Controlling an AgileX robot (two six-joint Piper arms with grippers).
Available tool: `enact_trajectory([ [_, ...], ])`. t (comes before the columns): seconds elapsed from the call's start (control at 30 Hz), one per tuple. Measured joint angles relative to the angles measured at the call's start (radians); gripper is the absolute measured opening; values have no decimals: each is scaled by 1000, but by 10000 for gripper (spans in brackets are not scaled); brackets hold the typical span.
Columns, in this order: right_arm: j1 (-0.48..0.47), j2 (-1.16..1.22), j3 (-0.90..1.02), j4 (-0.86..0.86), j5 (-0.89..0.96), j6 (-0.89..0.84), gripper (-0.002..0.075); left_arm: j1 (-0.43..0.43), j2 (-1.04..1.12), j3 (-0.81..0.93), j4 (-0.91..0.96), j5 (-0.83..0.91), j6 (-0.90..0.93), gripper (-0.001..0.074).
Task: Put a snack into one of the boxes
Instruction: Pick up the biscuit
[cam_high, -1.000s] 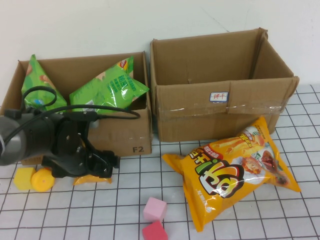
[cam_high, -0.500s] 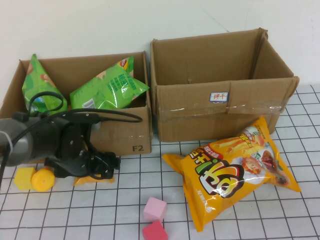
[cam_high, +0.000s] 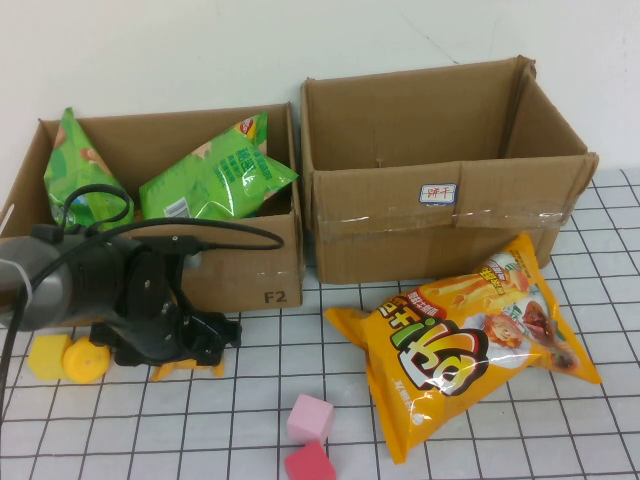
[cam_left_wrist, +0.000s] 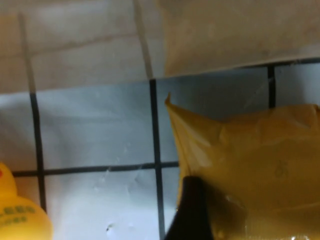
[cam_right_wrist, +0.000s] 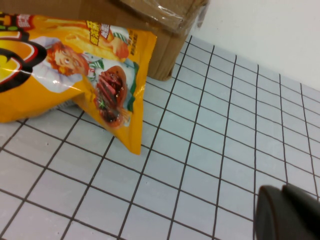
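A small yellow snack packet (cam_high: 188, 369) (cam_left_wrist: 250, 160) lies flat on the grid table, just in front of the left box (cam_high: 265, 270). My left gripper (cam_high: 185, 345) is pressed down right over it and hides most of it. The left box holds two green snack bags (cam_high: 220, 175) (cam_high: 80, 170). The bigger right box (cam_high: 440, 225) (cam_right_wrist: 165, 20) stands open with nothing showing inside. A large orange chips bag (cam_high: 465, 340) (cam_right_wrist: 60, 65) lies in front of it. My right gripper (cam_right_wrist: 287, 212) hovers shut over bare table to the right of that bag, outside the high view.
A yellow round toy (cam_high: 85, 358) (cam_left_wrist: 20, 215) and a yellow cube (cam_high: 47, 357) sit left of my left gripper. A pink cube (cam_high: 309, 418) and a red cube (cam_high: 309, 463) lie near the front edge. The left arm's black cable loops over the left box's front wall.
My left gripper has sunk a little lower onto the small yellow packet. The bags, boxes and right gripper have not moved.
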Motion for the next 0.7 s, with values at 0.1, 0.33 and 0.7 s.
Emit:
enact_trajectory([
  [0.1,0,0,0,0,0,0,0,0,0,-2,-2,14,0,468],
  [0.33,0,0,0,0,0,0,0,0,0,-11,-6,54,0,420],
  [0.7,0,0,0,0,0,0,0,0,-35,-9,-64,166,63,418],
])
